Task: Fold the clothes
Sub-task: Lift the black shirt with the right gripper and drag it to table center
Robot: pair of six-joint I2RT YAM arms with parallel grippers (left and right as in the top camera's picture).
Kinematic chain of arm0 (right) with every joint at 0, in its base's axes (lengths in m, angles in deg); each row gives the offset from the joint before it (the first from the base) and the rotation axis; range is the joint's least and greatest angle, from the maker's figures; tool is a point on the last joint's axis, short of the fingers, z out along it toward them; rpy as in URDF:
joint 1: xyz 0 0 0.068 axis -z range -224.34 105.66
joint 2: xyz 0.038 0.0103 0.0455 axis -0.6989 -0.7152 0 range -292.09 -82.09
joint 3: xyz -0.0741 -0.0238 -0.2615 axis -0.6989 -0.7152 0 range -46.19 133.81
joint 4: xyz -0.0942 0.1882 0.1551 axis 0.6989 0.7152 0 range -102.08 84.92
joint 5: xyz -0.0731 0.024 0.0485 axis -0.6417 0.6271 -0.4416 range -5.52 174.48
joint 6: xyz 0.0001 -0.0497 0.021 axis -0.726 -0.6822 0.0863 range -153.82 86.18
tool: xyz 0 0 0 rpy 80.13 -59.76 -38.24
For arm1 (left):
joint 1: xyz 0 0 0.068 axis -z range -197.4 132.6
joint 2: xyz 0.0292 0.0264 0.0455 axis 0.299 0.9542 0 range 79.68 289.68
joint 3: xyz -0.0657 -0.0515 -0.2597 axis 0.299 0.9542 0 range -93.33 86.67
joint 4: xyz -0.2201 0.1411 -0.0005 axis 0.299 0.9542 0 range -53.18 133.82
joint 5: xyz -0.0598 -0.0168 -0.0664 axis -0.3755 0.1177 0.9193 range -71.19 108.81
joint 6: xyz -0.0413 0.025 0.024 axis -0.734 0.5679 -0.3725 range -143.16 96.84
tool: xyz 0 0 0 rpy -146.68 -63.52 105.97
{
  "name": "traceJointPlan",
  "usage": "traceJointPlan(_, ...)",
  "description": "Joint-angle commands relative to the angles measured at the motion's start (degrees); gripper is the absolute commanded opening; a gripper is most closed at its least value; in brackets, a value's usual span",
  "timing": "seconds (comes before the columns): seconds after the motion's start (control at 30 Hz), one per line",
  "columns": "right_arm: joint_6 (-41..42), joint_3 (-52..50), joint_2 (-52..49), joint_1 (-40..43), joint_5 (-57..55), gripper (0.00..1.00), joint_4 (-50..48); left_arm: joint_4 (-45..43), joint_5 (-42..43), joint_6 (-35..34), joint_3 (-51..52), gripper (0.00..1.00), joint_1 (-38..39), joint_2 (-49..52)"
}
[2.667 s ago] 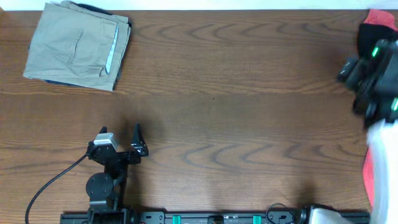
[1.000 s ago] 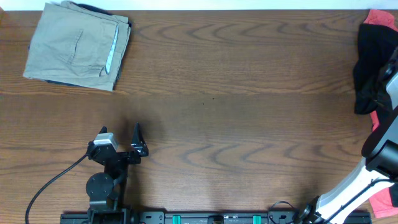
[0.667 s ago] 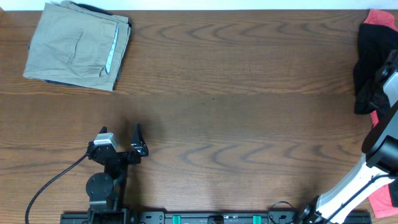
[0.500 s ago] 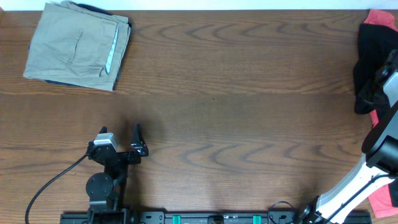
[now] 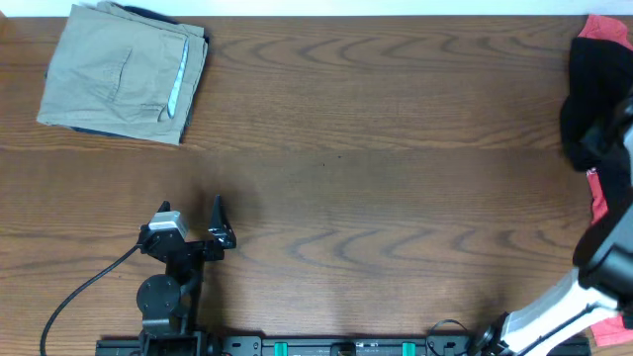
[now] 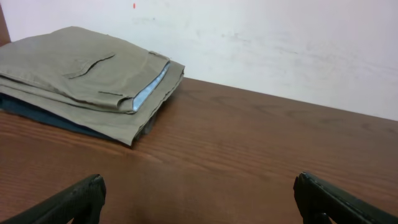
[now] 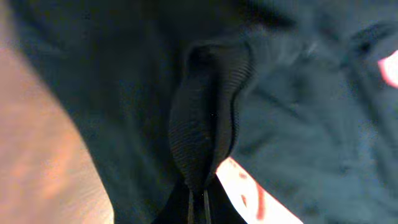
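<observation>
Since right tool [image 7: 199, 208] clamped down moments ago, now pinching ribbed fold of black shirt [image 5: 590, 99], far right of frame: grasp made, likely drag to centre next. Left tool [image 5: 190, 216] spread, idle.

Brown wooden table [image 5: 376, 198], folded khaki trousers [image 5: 124, 69] at its far left corner, black shirt [image 5: 591, 94] bunched at right edge
</observation>
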Motion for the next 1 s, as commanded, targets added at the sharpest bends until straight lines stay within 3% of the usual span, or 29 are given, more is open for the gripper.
traceJointPlan(0.0,1.6,1.4,9.3,-2.8,6.8,0.01,0.7,1.7,0.2,0.5,1.1,0.98,-0.3,-0.4)
traceJointPlan(0.2,2.0,1.4,19.8,-11.5,10.8,0.01,1.1,1.7,0.2,0.5,1.1,0.98,-0.3,-0.4)
traceJointPlan(0.43,5.1,1.4,25.5,-30.3,13.0,0.01,0.8,1.7,0.2,0.5,1.1,0.98,-0.3,-0.4)
traceJointPlan(0.77,8.4,1.4,20.2,-59.9,14.3,0.01,-3.2,1.7,0.2,0.5,1.1,0.98,-0.3,-0.4)
traceJointPlan(0.97,8.4,1.4,12.9,-70.7,22.1,0.01,-2.6,1.7,0.2,0.5,1.1,0.98,-0.3,-0.4)
